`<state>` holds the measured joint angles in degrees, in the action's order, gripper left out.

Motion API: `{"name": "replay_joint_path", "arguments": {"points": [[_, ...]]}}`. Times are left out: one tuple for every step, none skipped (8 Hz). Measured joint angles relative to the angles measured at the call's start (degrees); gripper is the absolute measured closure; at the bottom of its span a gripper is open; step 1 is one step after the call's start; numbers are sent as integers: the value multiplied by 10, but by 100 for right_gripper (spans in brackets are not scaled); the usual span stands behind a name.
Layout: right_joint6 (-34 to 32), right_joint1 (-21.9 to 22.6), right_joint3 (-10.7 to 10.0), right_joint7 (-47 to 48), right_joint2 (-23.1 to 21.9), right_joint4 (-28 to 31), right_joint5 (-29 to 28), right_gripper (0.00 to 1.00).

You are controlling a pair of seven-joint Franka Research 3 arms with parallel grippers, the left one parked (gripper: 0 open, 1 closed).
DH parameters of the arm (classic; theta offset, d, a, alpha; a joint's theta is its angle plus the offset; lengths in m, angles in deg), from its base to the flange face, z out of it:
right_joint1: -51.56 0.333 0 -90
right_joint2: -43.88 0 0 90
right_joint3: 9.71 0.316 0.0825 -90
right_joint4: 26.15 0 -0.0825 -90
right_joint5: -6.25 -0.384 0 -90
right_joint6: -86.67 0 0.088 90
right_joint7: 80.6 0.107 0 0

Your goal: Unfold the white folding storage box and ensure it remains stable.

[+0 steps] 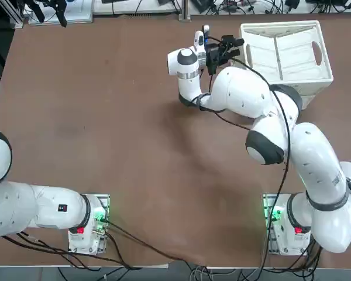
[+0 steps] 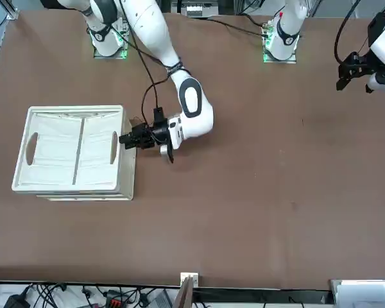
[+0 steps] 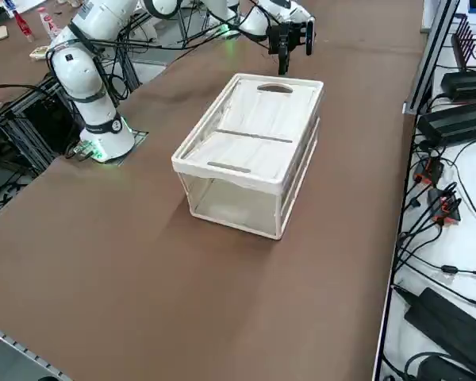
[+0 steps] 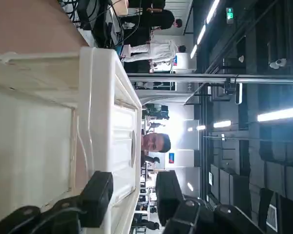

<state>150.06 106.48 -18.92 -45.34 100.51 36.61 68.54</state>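
Nearest you in the wrist view, your right gripper has its two fingers spread apart with nothing held; one fingertip sits against the outside of the rim, the other hangs above the closed top; just beyond them stands the white folding storage box, its thick rim raised over the side wall; from overhead you see the box at the far right of the brown table, the gripper at its short end.
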Motion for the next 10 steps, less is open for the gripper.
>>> {"name": "replay_joint_path", "arguments": {"points": [[0,0,-1,-1,0,0,0,43],[0,0,-2,-8,0,0,0,38],[0,0,-3,-24,-2,-1,0,33],[-1,0,-4,-50,-9,-3,-2,30],[-1,0,-5,-79,-26,-7,-11,30],[-1,-1,-6,-102,-48,-9,-30,30],[4,-4,-7,-118,-72,-10,-63,30],[23,-11,-10,-126,-101,-13,-114,30],[51,-28,-13,-138,-136,-13,-174,31],[74,-58,-15,-170,-175,-12,-229,32]]}}
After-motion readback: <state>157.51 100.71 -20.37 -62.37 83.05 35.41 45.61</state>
